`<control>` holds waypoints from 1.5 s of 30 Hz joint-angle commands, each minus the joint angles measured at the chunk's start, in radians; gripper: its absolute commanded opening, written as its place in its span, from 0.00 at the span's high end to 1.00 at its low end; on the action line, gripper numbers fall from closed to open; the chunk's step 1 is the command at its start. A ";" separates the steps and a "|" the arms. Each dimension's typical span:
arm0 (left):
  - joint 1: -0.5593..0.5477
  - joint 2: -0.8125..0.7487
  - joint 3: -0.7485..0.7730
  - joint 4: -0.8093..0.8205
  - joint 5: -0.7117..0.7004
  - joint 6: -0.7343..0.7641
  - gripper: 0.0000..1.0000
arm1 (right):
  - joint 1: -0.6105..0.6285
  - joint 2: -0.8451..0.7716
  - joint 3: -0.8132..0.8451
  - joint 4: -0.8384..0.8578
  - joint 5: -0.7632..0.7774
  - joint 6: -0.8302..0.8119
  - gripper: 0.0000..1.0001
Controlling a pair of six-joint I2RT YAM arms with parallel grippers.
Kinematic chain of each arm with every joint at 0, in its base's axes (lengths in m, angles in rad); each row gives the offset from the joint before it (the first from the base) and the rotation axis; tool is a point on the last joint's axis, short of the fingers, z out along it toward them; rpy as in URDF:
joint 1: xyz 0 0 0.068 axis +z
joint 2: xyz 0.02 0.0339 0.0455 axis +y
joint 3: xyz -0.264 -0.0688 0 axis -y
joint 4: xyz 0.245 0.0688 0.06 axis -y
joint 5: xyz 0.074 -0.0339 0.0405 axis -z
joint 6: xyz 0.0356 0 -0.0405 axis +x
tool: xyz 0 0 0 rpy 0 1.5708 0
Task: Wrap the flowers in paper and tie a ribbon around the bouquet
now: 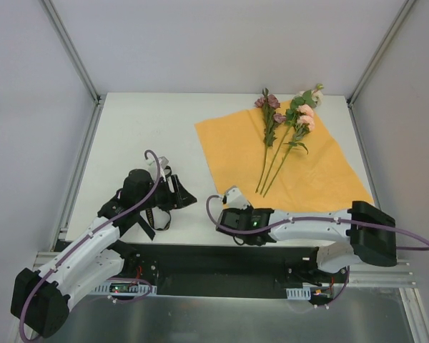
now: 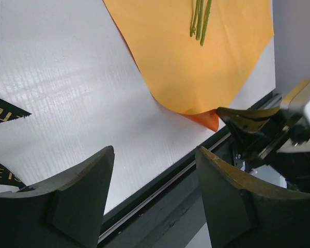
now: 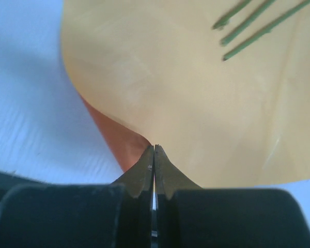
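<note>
Top: flowers (image 1: 286, 121) lie on orange paper (image 1: 322, 171), far right of table (image 1: 143, 128); black ribbon (image 1: 149, 221) sits just by L gripper (image 1: 179, 193).
L wrist: I see L jaws released, above bare table.
R wrist: R gripper (image 3: 154, 150) clenched on paper's near corner, which is curled up.

- Free passage over the far-left corner of the surface (image 1: 139, 121).
- Blocked on the right half by the paper (image 1: 322, 175), with the flowers (image 1: 289, 121) toward the far edge.
- Crowded along the near edge by the left gripper (image 2: 155, 152), the ribbon (image 2: 2, 111) and the right gripper (image 3: 154, 152).
</note>
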 commanded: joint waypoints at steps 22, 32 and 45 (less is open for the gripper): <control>0.005 0.095 -0.077 0.240 0.115 -0.094 0.39 | -0.643 0.147 0.348 0.213 -0.217 -0.712 1.00; 0.005 0.110 -0.068 0.247 0.137 -0.096 0.39 | -0.721 0.273 0.480 0.194 -0.300 -0.818 1.00; 0.003 0.172 -0.050 0.290 0.178 -0.113 0.40 | -0.820 0.391 0.594 0.219 -0.375 -0.875 0.99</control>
